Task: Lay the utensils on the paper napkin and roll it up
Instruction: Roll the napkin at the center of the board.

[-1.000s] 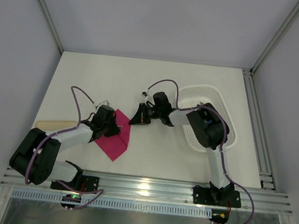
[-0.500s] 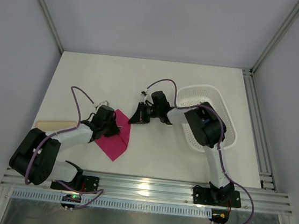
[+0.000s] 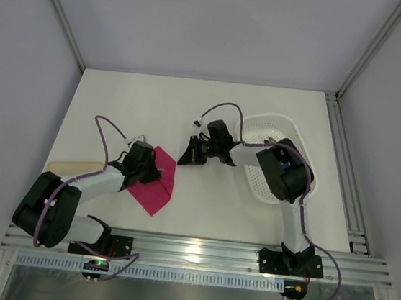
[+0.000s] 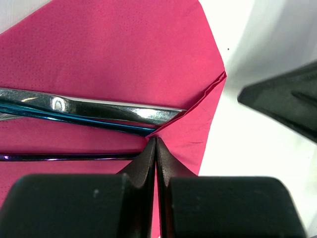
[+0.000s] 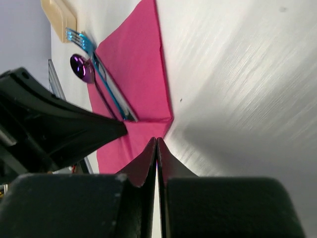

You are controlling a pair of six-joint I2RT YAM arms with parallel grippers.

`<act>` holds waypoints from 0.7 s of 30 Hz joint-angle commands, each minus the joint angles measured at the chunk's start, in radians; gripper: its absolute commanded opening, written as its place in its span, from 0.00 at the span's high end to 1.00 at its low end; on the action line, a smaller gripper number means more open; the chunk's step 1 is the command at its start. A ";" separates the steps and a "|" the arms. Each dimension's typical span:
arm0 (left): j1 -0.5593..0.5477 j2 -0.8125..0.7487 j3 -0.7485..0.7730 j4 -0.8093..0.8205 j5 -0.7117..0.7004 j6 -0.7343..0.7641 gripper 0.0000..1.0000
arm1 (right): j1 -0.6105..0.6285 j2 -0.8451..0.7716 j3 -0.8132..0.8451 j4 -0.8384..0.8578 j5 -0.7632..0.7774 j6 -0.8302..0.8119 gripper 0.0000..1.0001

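both claws shut at the folded napkin corner

left claw (image 4: 156, 145): we see the fingers pressed flat together with no gap. the tips sit on the pink paper napkin (image 4: 114, 44), right at the edge of a folded-over flap. we cannot tell whether any paper is caught between them.

the utensils (image 4: 89, 111) lie on the napkin just ahead of these tips and off to one side. the handles run side by side: one chrome, one blue, one thin purple. the ends nearest the claw are tucked under the flap.

right claw (image 5: 157, 145): also closed tight, and it holds nothing. its tips point at the napkin's nearest corner, just short of it. the left claw is close by on one side, not touching.

beyond the right claw's tips, a purple spoon head (image 5: 81, 68) and blue fork tines (image 5: 77, 35) stick out past the napkin's far edge. a beige tray (image 5: 58, 17) lies further out still.

from overhead, a white perforated basket (image 3: 268, 132) sits behind the right claw, well apart from the napkin.
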 commanded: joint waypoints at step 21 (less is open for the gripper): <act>0.001 -0.001 -0.019 -0.027 -0.033 0.022 1.00 | 0.110 -0.031 -0.091 0.102 -0.127 0.004 0.96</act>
